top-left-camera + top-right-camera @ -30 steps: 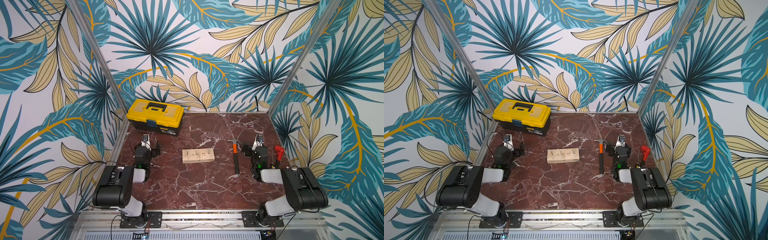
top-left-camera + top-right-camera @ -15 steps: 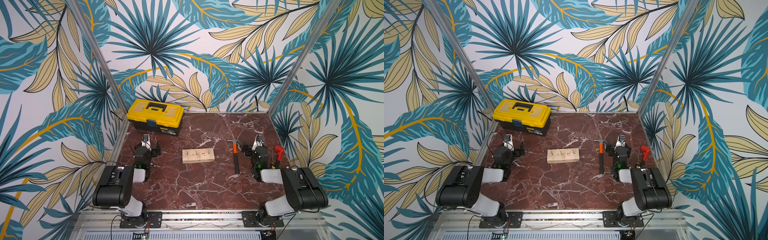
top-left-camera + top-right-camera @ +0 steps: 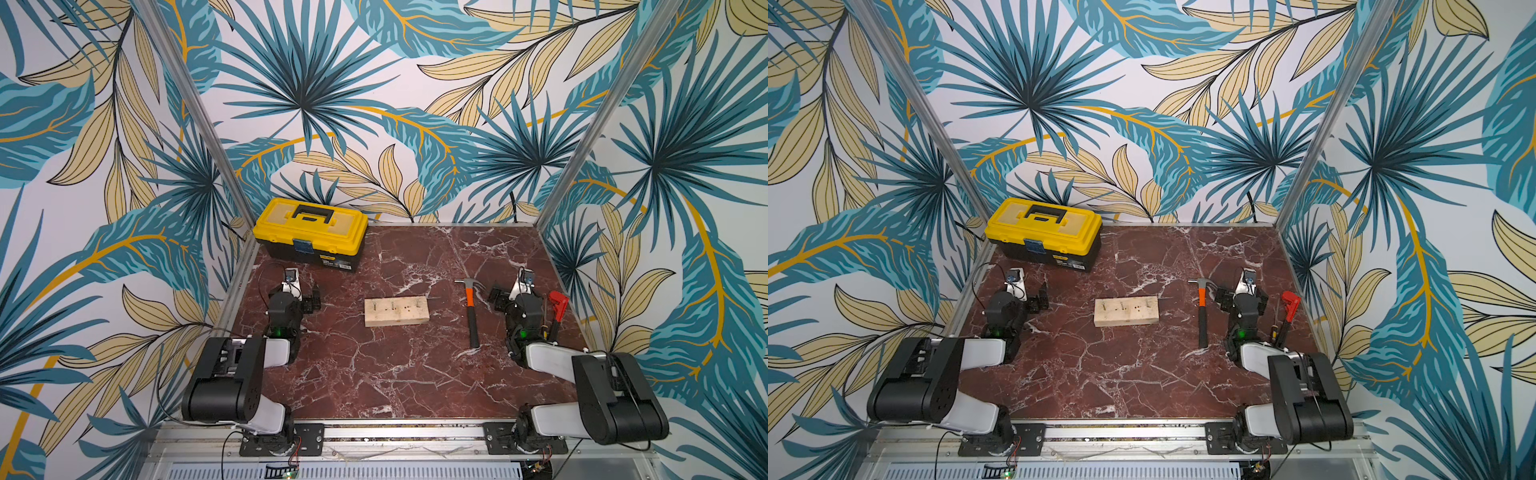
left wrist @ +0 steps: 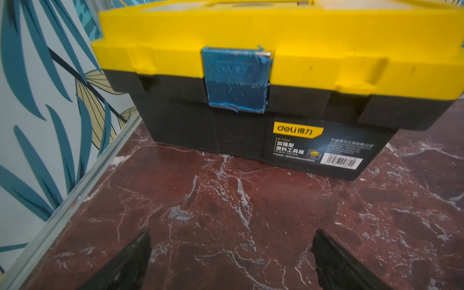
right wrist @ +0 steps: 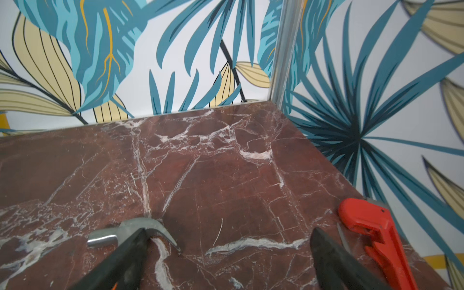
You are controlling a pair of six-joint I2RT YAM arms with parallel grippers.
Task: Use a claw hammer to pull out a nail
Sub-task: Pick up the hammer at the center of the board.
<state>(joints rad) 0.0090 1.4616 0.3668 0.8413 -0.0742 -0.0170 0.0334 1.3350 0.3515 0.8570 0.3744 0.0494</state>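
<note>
The claw hammer (image 3: 471, 309) (image 3: 1202, 311) lies flat on the marble table, silver head towards the back wall, orange then black shaft pointing to the front. Its head (image 5: 130, 227) shows in the right wrist view beside one finger. My right gripper (image 3: 515, 296) (image 5: 229, 233) rests open just right of the hammer head, with only bare table between its fingers. A pale wooden block (image 3: 396, 311) (image 3: 1126, 311) lies mid-table with small nails (image 3: 392, 306) standing in its top. My left gripper (image 3: 298, 296) (image 4: 232, 241) sits open at the left, facing the toolbox.
A yellow and black toolbox (image 3: 309, 232) (image 4: 251, 62), lid down with a blue latch, stands at the back left. A red-headed wrench (image 3: 557, 303) (image 5: 371, 226) lies by the right wall, right of my right gripper. Patterned walls enclose three sides of the table.
</note>
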